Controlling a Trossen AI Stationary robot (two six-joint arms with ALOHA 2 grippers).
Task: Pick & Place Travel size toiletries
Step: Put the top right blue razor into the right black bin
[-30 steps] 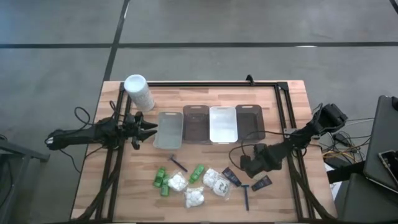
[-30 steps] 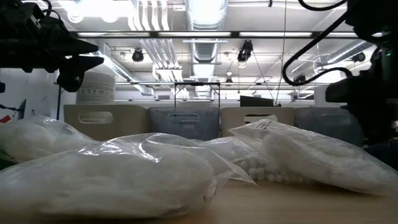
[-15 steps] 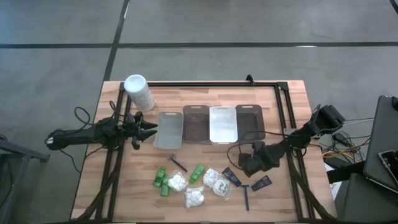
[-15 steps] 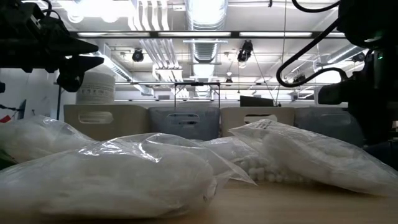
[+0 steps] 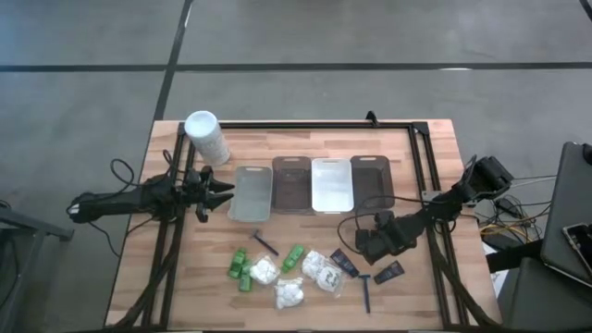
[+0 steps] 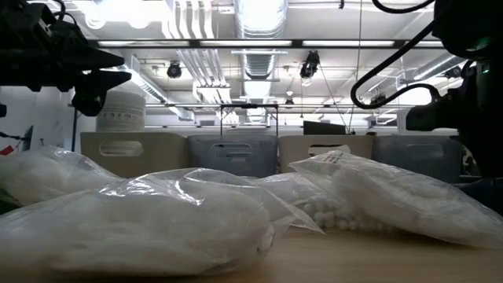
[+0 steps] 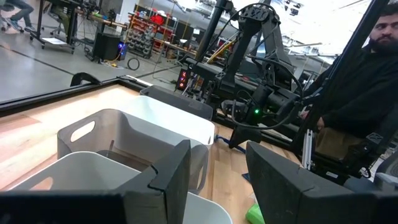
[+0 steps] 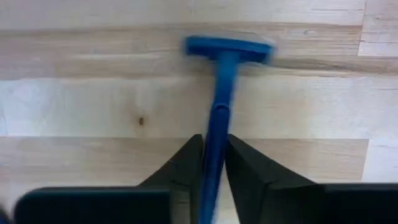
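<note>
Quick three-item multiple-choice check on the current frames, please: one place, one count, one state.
1. Where does the white container stand?
A. far-left corner
B. near-right corner
C. inside a tray

2. How many trays are there?
A. two
B. four
C. six

3. The left pincer is:
A. open
B. shut on a razor
C. shut on a bottle

Answers:
1 A, it stands by the far-left corner, outside the trays.
2 B, four sit side by side in a row.
3 A, the left wrist view shows a wide gap with nothing held.
</note>
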